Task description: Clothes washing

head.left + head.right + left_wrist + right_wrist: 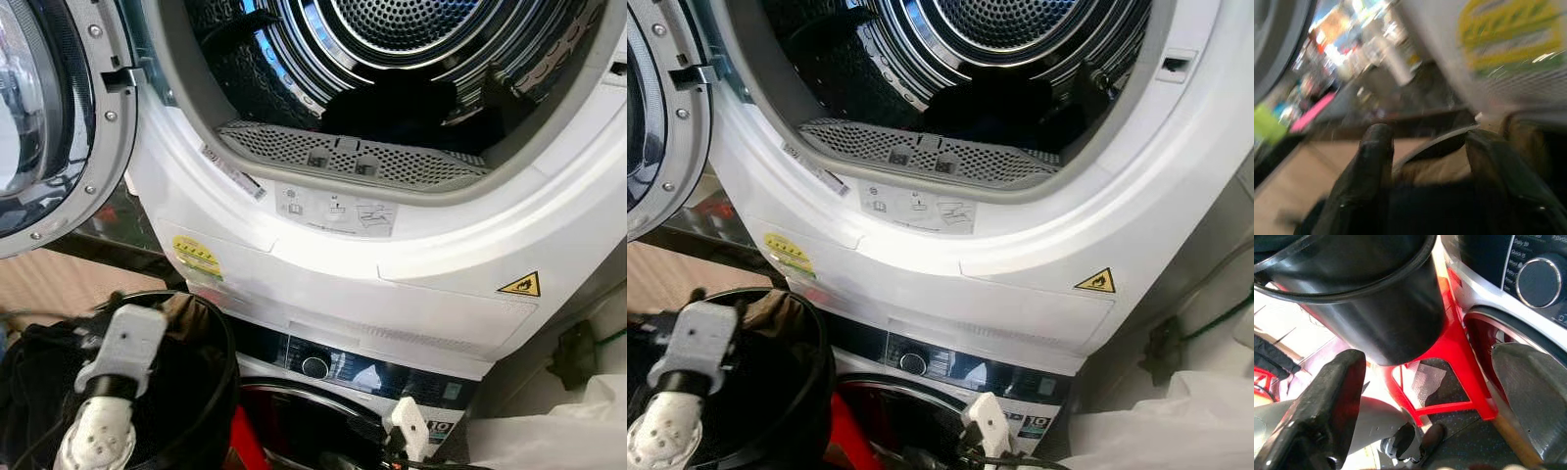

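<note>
head eyes near dryer (392, 245), wrists low

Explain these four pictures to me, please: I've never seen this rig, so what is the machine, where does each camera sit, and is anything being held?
The two wide pictures come from a stereo camera on a walking robot's head, looking forward and down. They show a white dryer with its door swung open to the robot's left and a dark drum. It is stacked on a washer whose control dial shows below.

A black bucket with dark laundry sits low on the robot's left, resting on a red stool.

The other two pictures come from wrist cameras looking along each gripper's two black fingers. The left gripper, blurred, hangs over the bucket's rim. The right gripper is low beside the bucket and washer. Both are open and hold nothing.
</note>
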